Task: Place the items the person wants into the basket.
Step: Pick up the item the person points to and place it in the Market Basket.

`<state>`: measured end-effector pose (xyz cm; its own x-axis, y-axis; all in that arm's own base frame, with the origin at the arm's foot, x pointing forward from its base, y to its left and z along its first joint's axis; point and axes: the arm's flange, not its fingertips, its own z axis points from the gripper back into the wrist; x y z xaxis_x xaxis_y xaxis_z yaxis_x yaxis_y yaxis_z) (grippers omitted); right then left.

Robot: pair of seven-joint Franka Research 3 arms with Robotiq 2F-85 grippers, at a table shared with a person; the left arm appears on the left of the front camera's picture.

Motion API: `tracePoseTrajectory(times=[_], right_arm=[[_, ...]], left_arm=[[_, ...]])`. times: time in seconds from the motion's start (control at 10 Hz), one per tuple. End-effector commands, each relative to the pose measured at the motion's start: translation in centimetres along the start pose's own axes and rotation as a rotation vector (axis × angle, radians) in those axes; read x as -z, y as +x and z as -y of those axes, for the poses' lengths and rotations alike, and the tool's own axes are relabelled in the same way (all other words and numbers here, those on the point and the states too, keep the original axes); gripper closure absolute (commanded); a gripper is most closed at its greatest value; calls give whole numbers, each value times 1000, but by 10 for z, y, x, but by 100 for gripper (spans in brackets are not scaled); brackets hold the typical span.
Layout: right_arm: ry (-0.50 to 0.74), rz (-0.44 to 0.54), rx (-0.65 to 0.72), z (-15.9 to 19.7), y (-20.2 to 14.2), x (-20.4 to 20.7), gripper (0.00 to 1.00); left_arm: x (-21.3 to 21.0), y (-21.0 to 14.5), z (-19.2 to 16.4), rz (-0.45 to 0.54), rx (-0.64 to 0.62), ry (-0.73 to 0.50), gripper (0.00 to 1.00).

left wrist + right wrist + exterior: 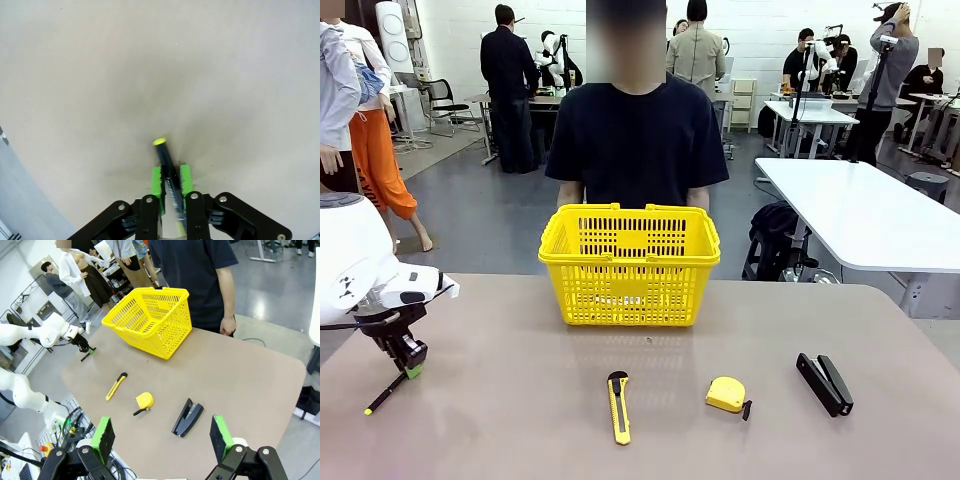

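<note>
beige table (520, 430) | left pincer (171, 175) clamped on thin black pen (164, 159), yellow tip | right pincer (162, 432) gaping wide

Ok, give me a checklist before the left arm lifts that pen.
1. Grip: left gripper pads sit on both sides of the pen: ok.
2. Pen off the table: cannot tell; its low end looks to be at the surface.
3. Basket upright, top open, handles down: ok.
4. Way to the basket: ok; the knife lies off to the right.
5. Person's hand away from the basket: ok for the one seen, at the person's side.
6. Right gripper open, high, well away: ok.
</note>
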<state>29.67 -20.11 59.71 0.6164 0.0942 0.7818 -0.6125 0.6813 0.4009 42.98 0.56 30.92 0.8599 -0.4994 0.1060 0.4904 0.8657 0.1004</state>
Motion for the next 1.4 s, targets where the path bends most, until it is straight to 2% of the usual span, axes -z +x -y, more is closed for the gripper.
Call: tracePoseTrajectory(times=[0.0,0.4,0.5,0.8,1.3], right_arm=[[15,20,-17,1,1,0,0],[15,20,-17,1,1,0,0],[15,20,-17,1,1,0,0],[15,20,-17,1,1,0,0],[15,20,-17,1,1,0,0]], left_arm=[[8,-32,18,3,-21,32,100],[3,-31,17,2,-24,28,100],[-11,-29,17,6,-22,57,100],[-102,-23,17,-42,-13,49,100],[-300,-11,30,111,36,-42,100]])
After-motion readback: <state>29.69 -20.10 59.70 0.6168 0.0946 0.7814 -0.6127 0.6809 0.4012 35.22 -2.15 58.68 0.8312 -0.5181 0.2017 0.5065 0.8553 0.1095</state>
